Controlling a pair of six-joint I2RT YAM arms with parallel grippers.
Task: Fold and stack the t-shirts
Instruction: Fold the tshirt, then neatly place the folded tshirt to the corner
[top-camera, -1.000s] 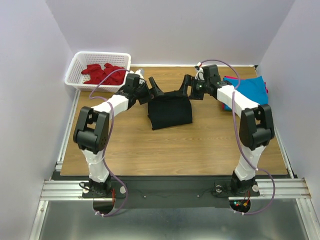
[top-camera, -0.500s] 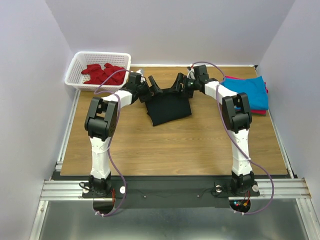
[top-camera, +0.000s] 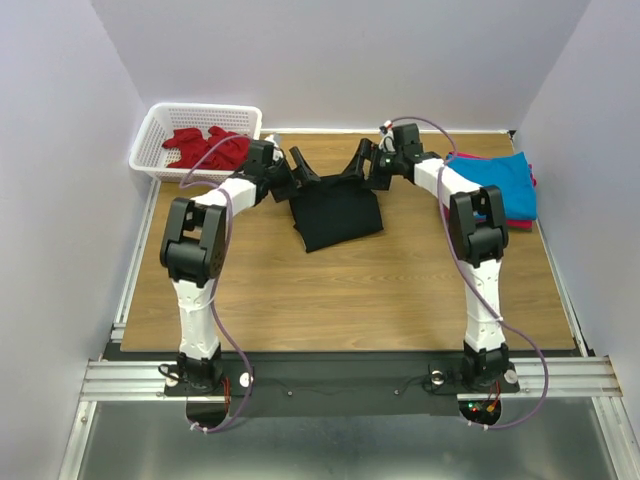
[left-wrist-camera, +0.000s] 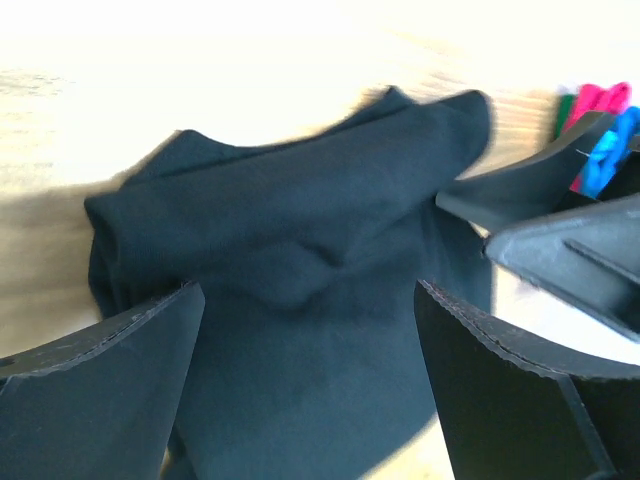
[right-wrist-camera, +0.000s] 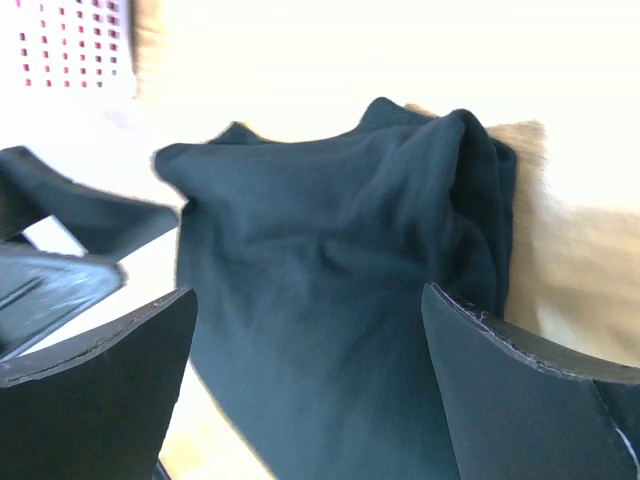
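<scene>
The black t-shirt (top-camera: 337, 215) lies folded on the wooden table. My left gripper (top-camera: 304, 169) is open and empty just above its far left corner. My right gripper (top-camera: 366, 166) is open and empty above its far right corner. In the left wrist view the black t-shirt (left-wrist-camera: 300, 290) fills the space under my open left gripper (left-wrist-camera: 310, 390). In the right wrist view the t-shirt (right-wrist-camera: 330, 280) lies under my open right gripper (right-wrist-camera: 310, 390). A turquoise-blue t-shirt (top-camera: 500, 180) lies folded on a red one (top-camera: 520, 223) at the right. Red t-shirts (top-camera: 205, 147) lie in the basket.
The white lattice basket (top-camera: 150, 135) stands at the far left corner, and its wall shows in the right wrist view (right-wrist-camera: 75, 40). The two grippers are close together over the shirt's far edge. Grey walls enclose the table on three sides.
Both arms have stretched out and the grippers have moved toward the far edge of the black shirt. The shirt has shifted slightly toward the far side.
</scene>
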